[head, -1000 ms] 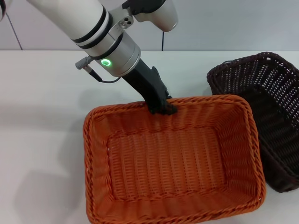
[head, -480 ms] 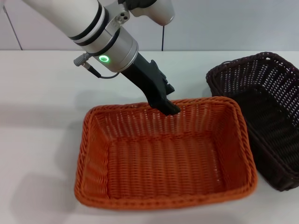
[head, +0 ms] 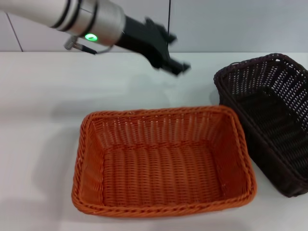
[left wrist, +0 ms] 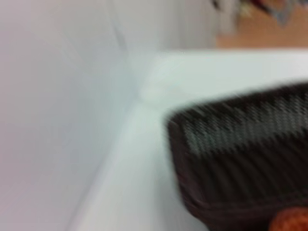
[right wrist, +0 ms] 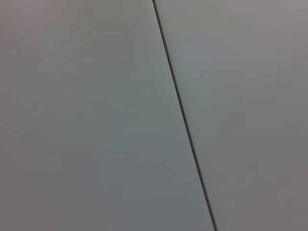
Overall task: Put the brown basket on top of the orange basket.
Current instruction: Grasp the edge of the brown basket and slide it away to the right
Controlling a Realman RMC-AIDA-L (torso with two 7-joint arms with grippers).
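Hovering above the surface (head: 43, 101), the left end effector (head: 174, 65) is carrying nothing, poised beyond the far rim of the orange basket (head: 161, 163) and pointing toward the brown basket (head: 269, 120). Its fingers are spread wide, though they are blurring in the head view. The orange basket is sitting flat and upright near the front, its hollow facing up, which judging by the task is making it ready to receive the other one. The brown basket is resting to the right, tilting, with its near side just beside the orange rim. Nothing is standing between the end effector and the brown basket. The left wrist view is looking down at the dark weave. The right arm is parked out of sight, its camera facing a blank wall.
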